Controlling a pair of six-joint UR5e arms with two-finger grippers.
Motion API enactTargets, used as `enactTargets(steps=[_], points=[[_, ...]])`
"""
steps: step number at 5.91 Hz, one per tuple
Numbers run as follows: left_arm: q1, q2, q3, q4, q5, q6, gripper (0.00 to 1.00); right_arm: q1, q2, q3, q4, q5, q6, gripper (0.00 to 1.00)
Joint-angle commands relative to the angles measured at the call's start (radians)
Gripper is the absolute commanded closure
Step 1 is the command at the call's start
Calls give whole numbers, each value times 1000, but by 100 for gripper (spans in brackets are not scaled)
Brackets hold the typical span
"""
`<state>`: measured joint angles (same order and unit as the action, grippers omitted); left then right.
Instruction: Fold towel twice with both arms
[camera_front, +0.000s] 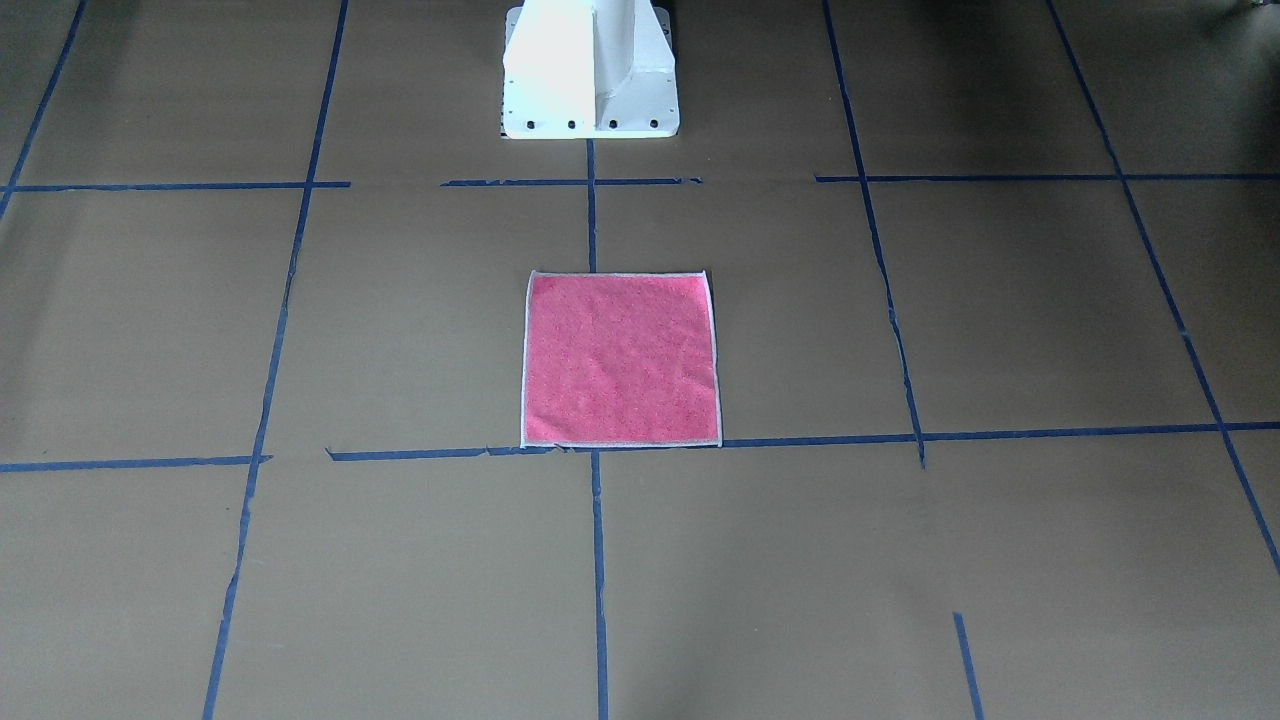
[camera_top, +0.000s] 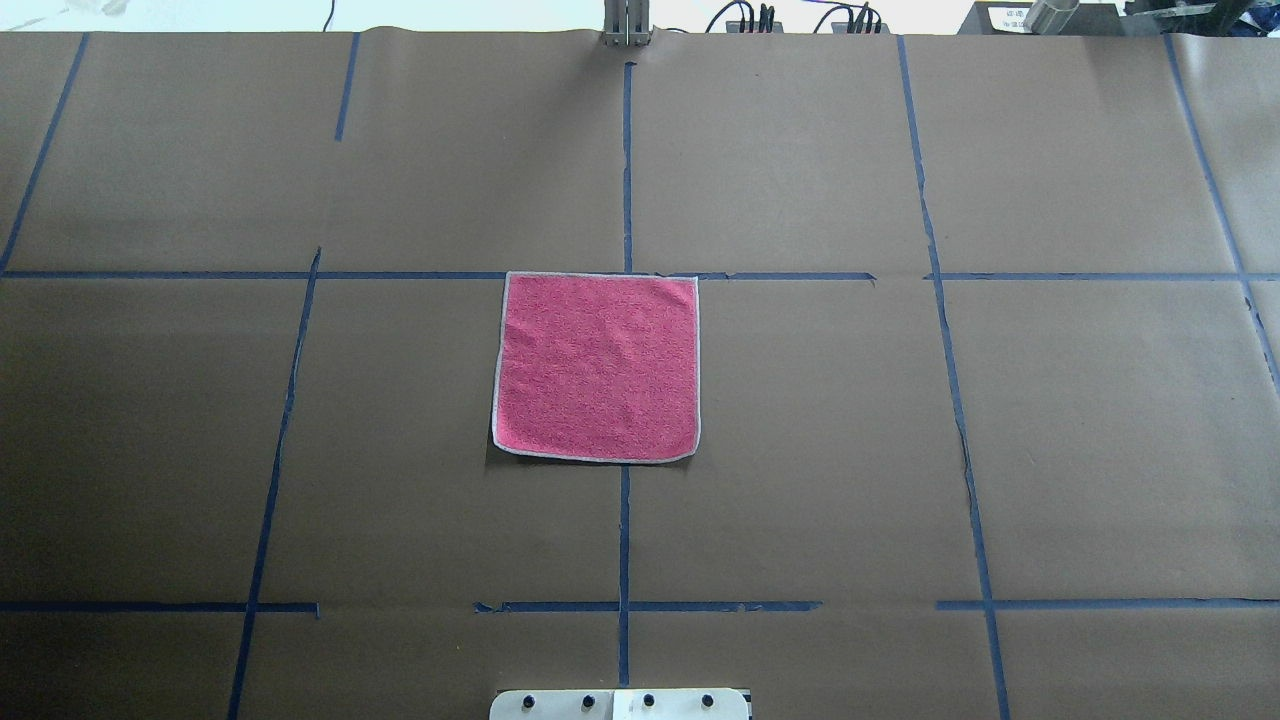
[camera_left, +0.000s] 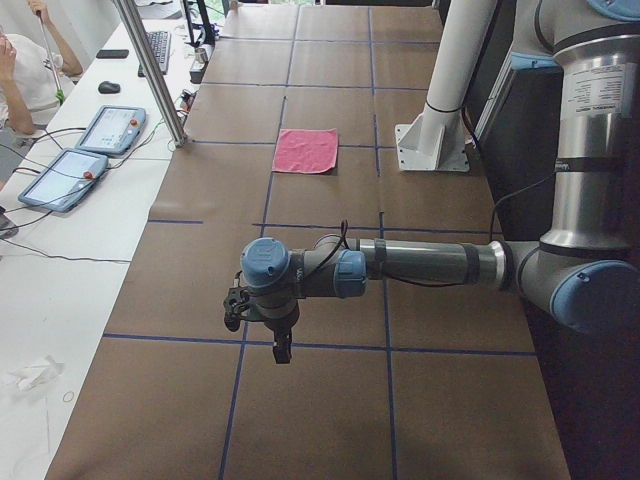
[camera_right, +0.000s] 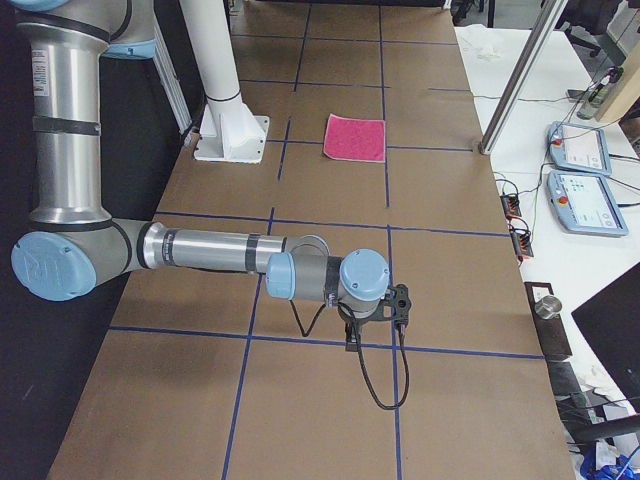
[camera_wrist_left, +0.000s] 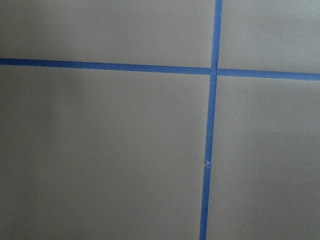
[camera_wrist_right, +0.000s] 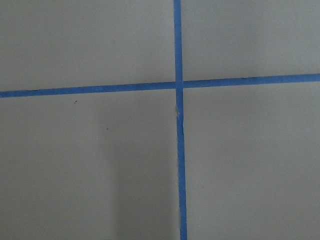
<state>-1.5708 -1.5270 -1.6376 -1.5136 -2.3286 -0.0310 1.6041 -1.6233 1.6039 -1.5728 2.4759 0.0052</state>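
The towel lies flat and unfolded, pink face up, whitish border all round, in the middle of the table just in front of the white pedestal; it also shows in the overhead view and in both side views. My left gripper hangs over the table's left end, far from the towel. My right gripper hangs over the right end, also far from it. Both show only in the side views, so I cannot tell whether they are open or shut. The wrist views show only brown paper and blue tape.
Brown paper with a blue tape grid covers the table. The white pedestal base stands behind the towel. A metal post stands at the far edge. Tablets and an operator are at a side desk.
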Motion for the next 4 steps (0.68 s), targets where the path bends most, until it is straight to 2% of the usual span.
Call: enactTargets(steps=[1, 4], points=[[0, -4, -5, 0, 0, -1, 0, 0, 0, 1, 0, 0, 7, 0], [14, -37, -71, -16, -1, -9, 0, -1, 13, 16, 0, 3, 16, 0]])
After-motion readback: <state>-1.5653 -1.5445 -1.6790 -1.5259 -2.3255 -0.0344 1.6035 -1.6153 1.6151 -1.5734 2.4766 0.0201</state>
